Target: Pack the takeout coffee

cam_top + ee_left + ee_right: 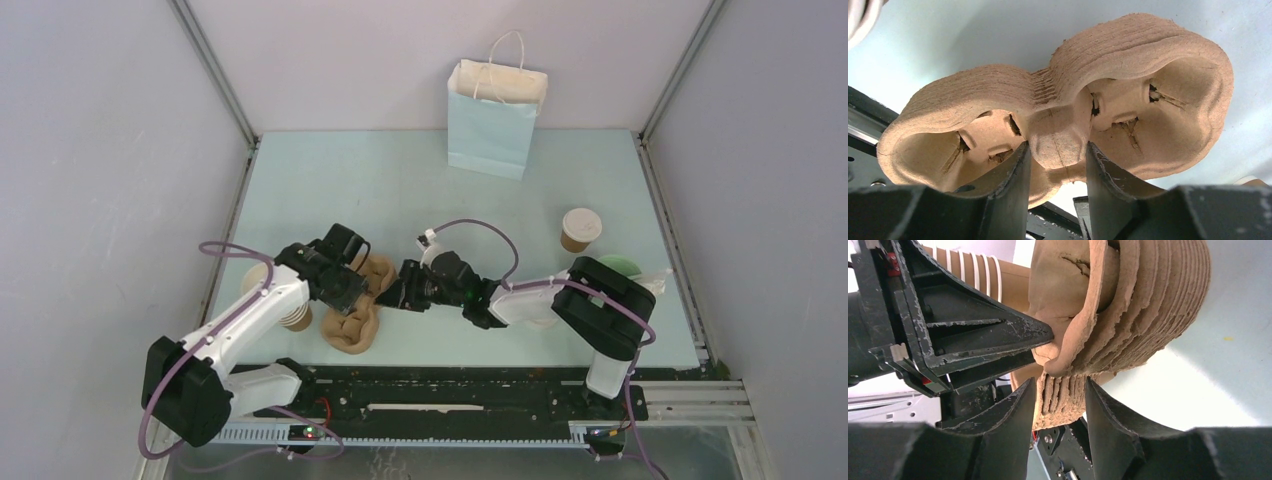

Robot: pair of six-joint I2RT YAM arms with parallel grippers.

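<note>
The takeout coffee cup (580, 229), brown with a pale top, stands alone at the right, far from both grippers. A stack of brown pulp cup carriers (352, 322) lies at the front left. My left gripper (350, 285) is shut on the centre ridge of the top carrier (1058, 145), between its two pockets. My right gripper (392, 293) is part open at the edge of the carrier stack (1063, 400) below it. In the right wrist view the top carrier (1068, 315) peels away from the stack, with the left gripper's fingers (998, 340) on it.
A pale blue paper bag (497, 118) stands open at the back. A nested stack of brown cups (292, 316) stands left of the carriers, against the left arm. A pale green cup (622, 266) is partly hidden behind the right arm. A black rail (450, 395) runs along the front.
</note>
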